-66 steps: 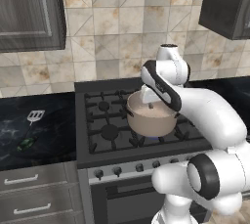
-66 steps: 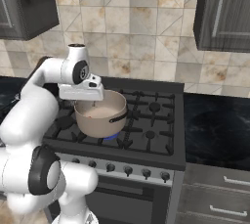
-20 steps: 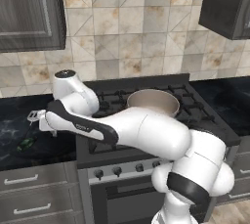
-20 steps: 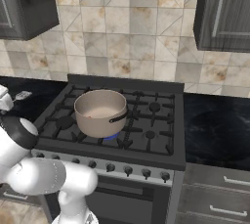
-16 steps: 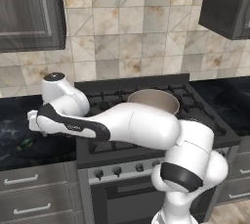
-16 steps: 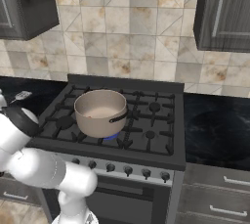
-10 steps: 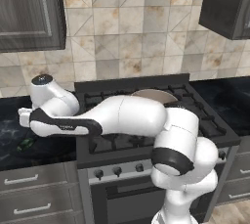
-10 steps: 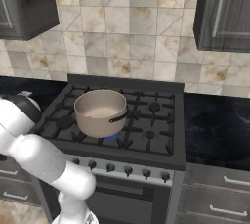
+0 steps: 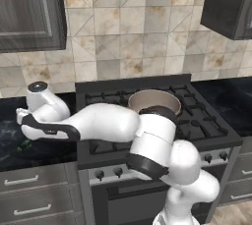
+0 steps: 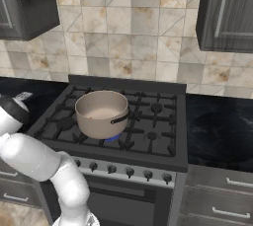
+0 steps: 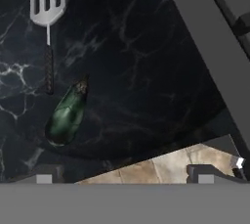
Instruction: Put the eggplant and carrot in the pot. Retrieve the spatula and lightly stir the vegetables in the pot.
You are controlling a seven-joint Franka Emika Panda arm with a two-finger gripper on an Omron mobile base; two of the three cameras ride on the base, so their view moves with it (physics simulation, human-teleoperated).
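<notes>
A: Biggest risk imo: the gripper, jaws spread wide and empty, hangs over the eggplant with the spatula handle just beside it. A sloppy descent could nudge either one.

B: Yeah, and that glossy black marble counter looks slick. The pot waits well apart on the stove, under a tiled wall.

pot front hidden by arm, pot contents unclear

I see flat, even rendered light; the black countertop reads dim at frame centre, soft shadows, coarse low-resolution blur throughout.
</notes>
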